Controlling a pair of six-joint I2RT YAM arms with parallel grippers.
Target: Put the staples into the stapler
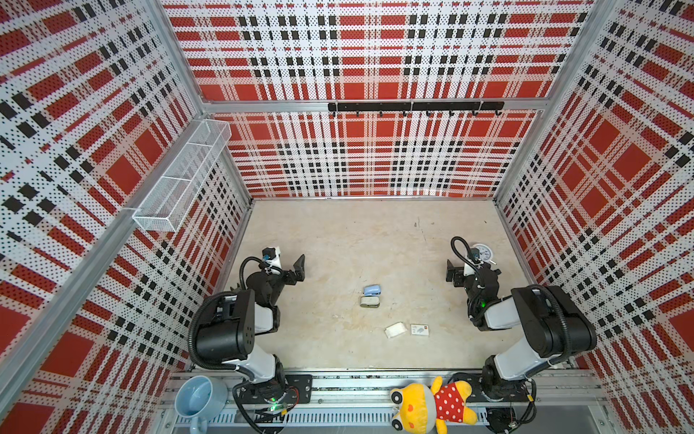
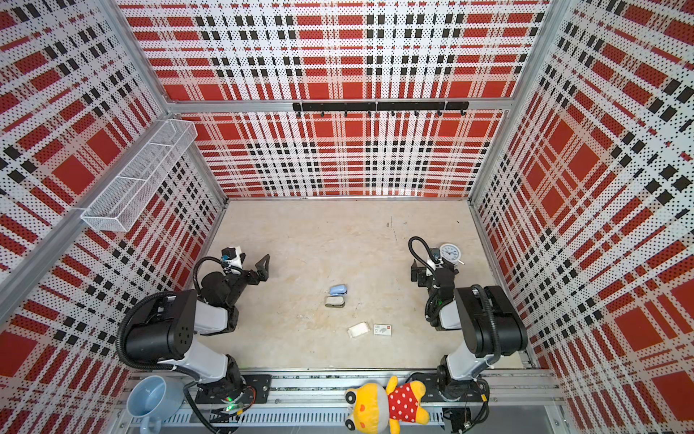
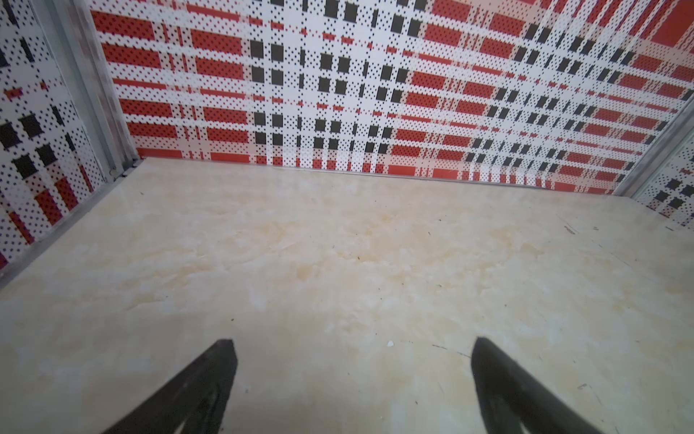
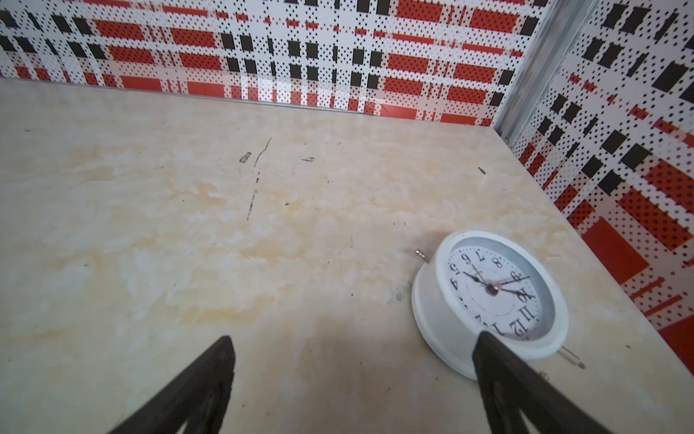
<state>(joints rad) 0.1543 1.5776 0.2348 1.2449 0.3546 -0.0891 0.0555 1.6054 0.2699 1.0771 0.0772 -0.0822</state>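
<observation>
The light-blue stapler (image 1: 373, 289) (image 2: 338, 289) lies closed near the middle of the table in both top views. A small white card tray (image 1: 395, 330) (image 2: 358, 330) lies nearer the front; I cannot make out the staples in it. My left gripper (image 1: 291, 265) (image 2: 254, 263) (image 3: 353, 342) hovers open at the left, well away from the stapler, with only bare table between its fingers. My right gripper (image 1: 461, 268) (image 2: 426, 268) (image 4: 355, 336) stands open at the right, holding nothing. Neither wrist view shows the stapler or the tray.
A grey-beige stapler (image 1: 370, 301) lies right in front of the blue one. A white printed sleeve (image 1: 419, 330) sits beside the tray. A white alarm clock (image 4: 499, 289) (image 1: 482, 252) lies by the right gripper. A plush toy (image 1: 432, 406) and a blue cup (image 1: 197, 396) rest on the front rail.
</observation>
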